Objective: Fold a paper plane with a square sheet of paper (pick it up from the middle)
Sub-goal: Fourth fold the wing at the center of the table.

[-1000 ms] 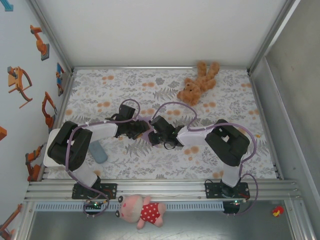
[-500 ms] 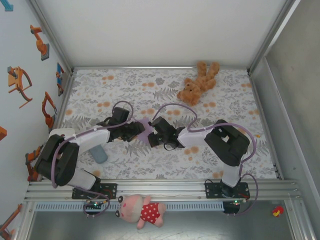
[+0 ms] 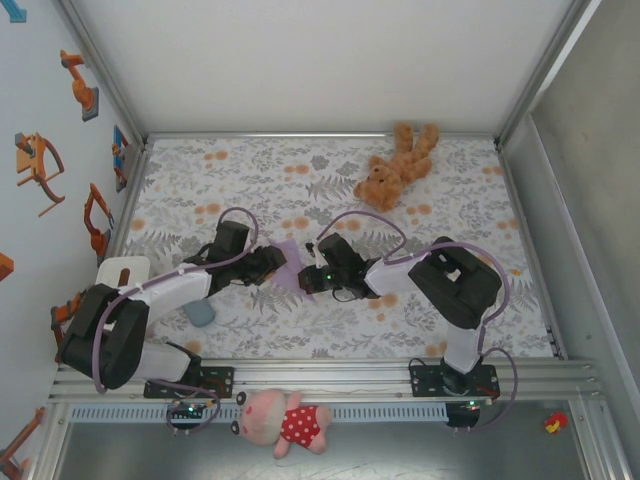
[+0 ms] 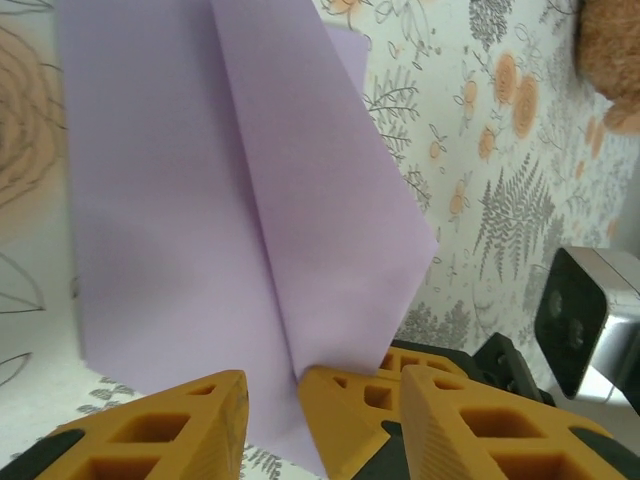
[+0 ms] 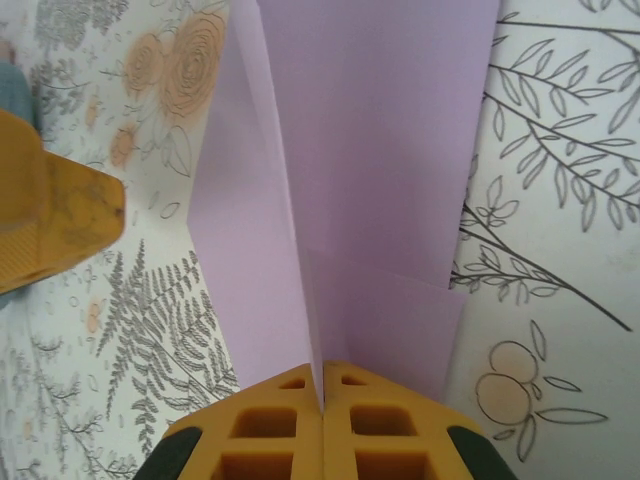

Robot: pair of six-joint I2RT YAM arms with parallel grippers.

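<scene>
The lilac sheet of paper (image 3: 288, 252) lies partly folded on the floral table between both grippers. In the left wrist view the sheet of paper (image 4: 200, 200) shows a diagonal flap over a flat layer. In the right wrist view the sheet of paper (image 5: 380, 130) has a raised centre crease. My right gripper (image 3: 310, 277) (image 5: 322, 400) is shut on that crease at the sheet's near end. My left gripper (image 3: 271, 266) (image 4: 320, 445) is open at the sheet's left edge, its jaws astride the paper's corner. The right gripper's fingertips (image 4: 350, 410) show between them. A left fingertip (image 5: 50, 210) is apart from the paper.
A brown teddy bear (image 3: 395, 165) lies at the back right of the table. A grey-blue pad (image 3: 200, 313) sits under the left arm. A pink pig toy (image 3: 285, 420) rests on the front ledge. Metal rails and walls frame the table.
The left arm has risen and drawn back left, baring more of the paper, and its jaws have narrowed a little. The right gripper has closed fully on the crease.
</scene>
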